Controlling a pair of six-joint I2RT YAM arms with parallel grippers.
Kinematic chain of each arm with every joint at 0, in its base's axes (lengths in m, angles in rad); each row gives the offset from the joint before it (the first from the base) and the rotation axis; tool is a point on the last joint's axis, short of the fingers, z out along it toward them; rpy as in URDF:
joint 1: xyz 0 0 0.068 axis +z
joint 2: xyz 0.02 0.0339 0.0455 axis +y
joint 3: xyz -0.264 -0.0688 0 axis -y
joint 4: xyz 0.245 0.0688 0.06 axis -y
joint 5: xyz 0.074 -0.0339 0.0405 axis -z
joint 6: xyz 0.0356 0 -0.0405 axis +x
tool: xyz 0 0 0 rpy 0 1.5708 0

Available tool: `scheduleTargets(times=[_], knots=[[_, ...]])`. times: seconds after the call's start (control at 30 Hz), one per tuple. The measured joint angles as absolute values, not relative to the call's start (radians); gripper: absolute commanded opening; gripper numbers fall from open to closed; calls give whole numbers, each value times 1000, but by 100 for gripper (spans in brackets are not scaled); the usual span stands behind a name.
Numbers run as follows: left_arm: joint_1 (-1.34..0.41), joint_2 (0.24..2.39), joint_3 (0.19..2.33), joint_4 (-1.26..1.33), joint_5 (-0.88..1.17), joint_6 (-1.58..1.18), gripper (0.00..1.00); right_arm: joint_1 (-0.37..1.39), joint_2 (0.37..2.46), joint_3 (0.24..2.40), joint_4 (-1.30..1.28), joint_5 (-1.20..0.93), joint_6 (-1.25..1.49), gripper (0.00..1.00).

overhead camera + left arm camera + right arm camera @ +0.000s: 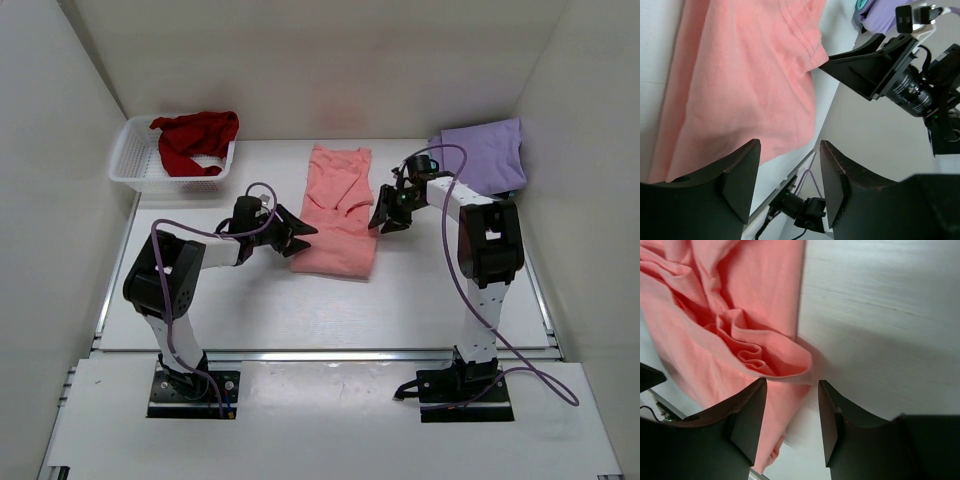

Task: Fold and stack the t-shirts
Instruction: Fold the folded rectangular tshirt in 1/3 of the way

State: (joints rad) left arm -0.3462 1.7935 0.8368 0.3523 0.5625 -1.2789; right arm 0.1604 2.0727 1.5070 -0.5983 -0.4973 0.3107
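Left gripper (303, 232) and right gripper (384, 216) both stand open and empty, flanking the salmon-pink t-shirt (335, 215).
The left gripper's tips sit at the shirt's left edge close to the near hem, and the right's at a bunched fold on its right edge. The shirt lies mid-surface (300, 310), with bare room nearer the arms. The dark red t-shirt (195, 138) drapes over the basket (135, 165) far left, and the lavender t-shirt (485, 155) lies far right.

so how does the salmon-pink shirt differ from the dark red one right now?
The salmon-pink t-shirt lies roughly folded on the table; the dark red t-shirt is crumpled in the white basket. Salmon-pink sits mid-table; dark red sits far left. Neither is held.
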Motion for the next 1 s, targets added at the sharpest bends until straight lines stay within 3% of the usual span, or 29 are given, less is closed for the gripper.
scheduleTargets(times=[0.4, 0.43, 0.5, 0.57, 1.0], knots=[[-321, 1773, 793, 293, 567, -1203, 62, 144, 2146, 1539, -545, -593, 317, 40], [-319, 1770, 790, 289, 567, -1199, 63, 144, 2146, 1549, -548, -588, 313, 37], [-313, 1765, 786, 288, 567, -1194, 62, 144, 2146, 1560, -545, -587, 303, 8], [-311, 1760, 782, 288, 567, -1193, 62, 146, 2146, 1560, -543, -601, 307, 0], [-309, 1703, 730, 287, 570, -1180, 63, 146, 2149, 1577, -515, -645, 315, 0]])
